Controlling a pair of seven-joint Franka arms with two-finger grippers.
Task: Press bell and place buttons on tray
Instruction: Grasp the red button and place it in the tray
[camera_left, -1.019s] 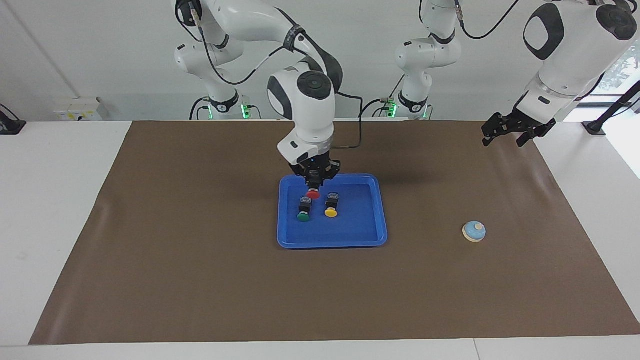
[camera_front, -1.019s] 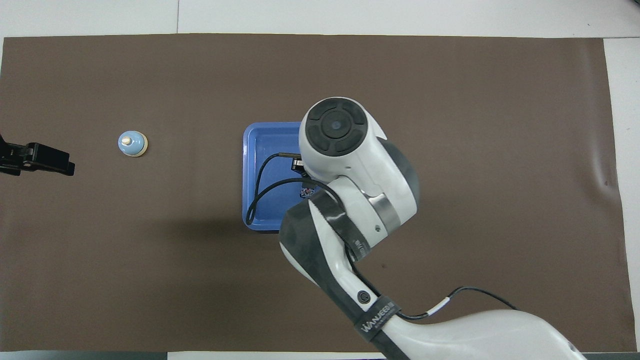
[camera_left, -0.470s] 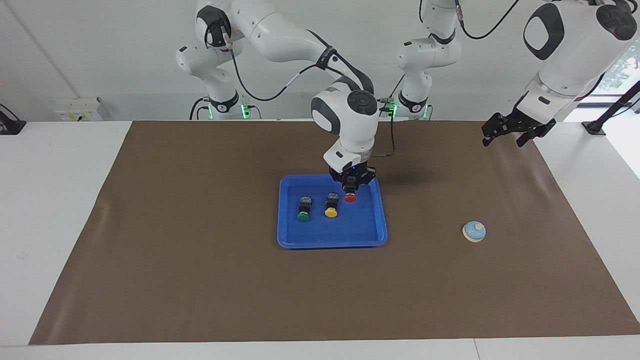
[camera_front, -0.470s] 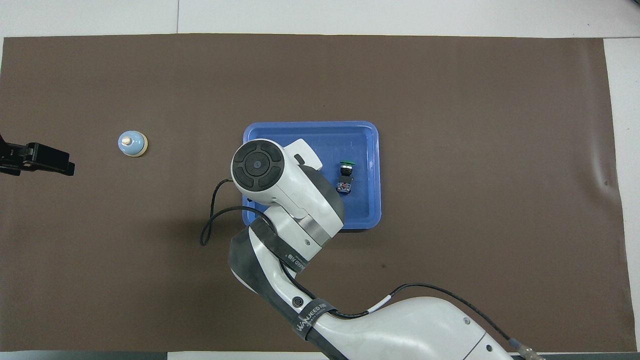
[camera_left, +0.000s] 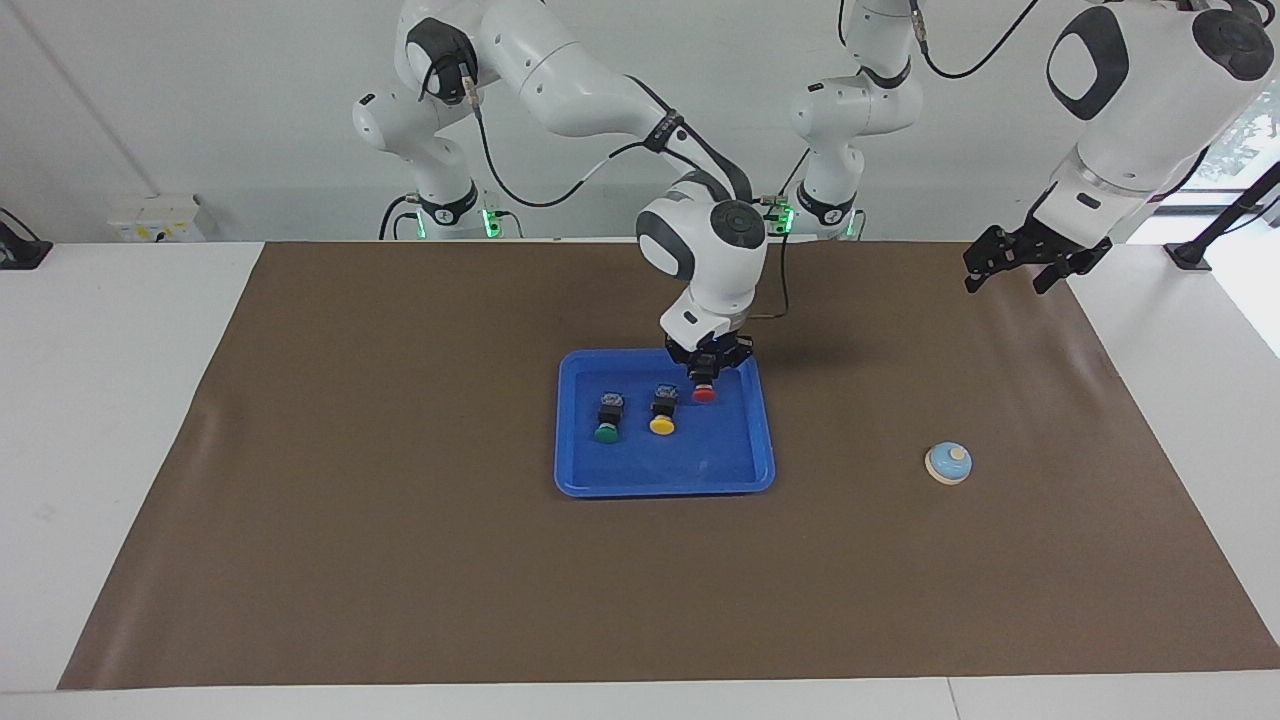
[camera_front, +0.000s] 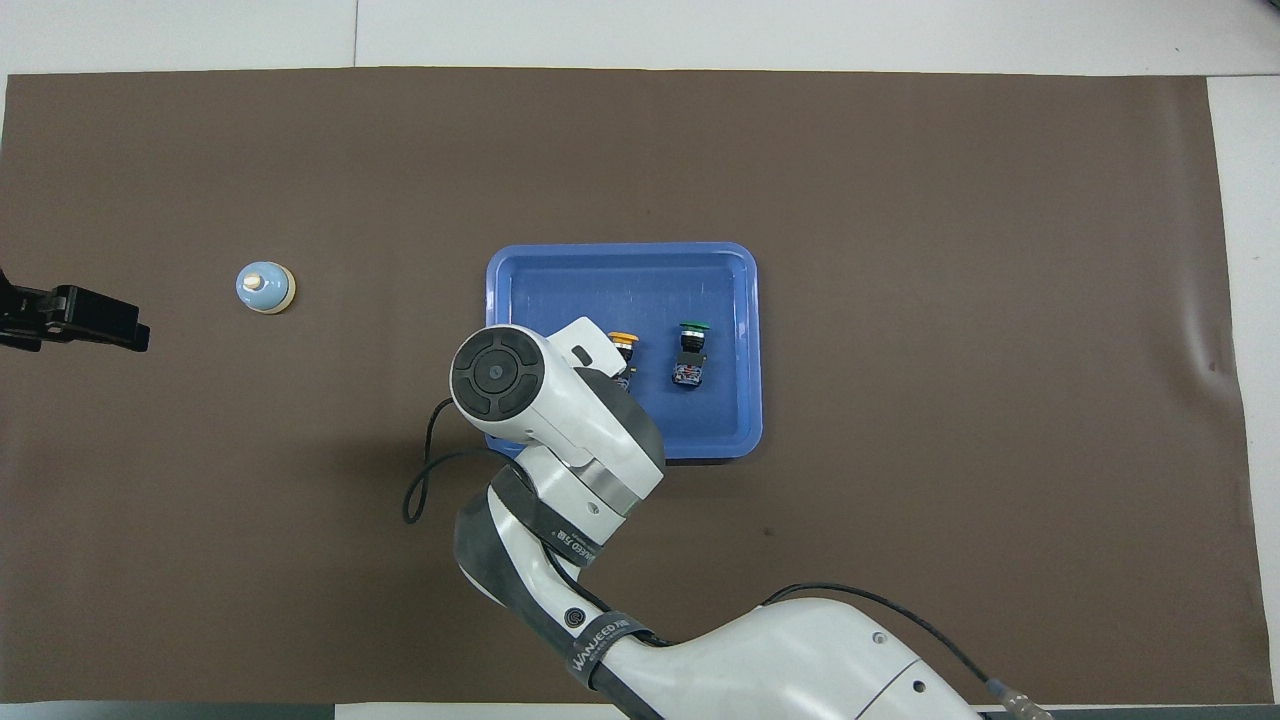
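The blue tray (camera_left: 700, 468) lies mid-table and also shows in the overhead view (camera_front: 620, 275). The green button (camera_left: 607, 418) and the yellow button (camera_left: 662, 410) lie in it side by side. My right gripper (camera_left: 704, 378) is shut on the red button (camera_left: 704, 395) and holds it low over the tray's corner nearest the robots, beside the yellow button. From overhead the right arm hides the red button; the yellow button (camera_front: 622, 342) and green button (camera_front: 690, 350) show. The light-blue bell (camera_left: 948, 463) stands on the mat toward the left arm's end. My left gripper (camera_left: 1012, 268) waits open, raised over the mat's edge.
A brown mat (camera_left: 400, 560) covers the table. The bell (camera_front: 265, 287) stands alone, with the left gripper (camera_front: 90, 320) a short way from it in the overhead view. The right arm's cable (camera_front: 425, 470) hangs beside the tray.
My right gripper has carried the red button across the tray from over the green and yellow buttons toward the left arm's end. The left arm has not moved.
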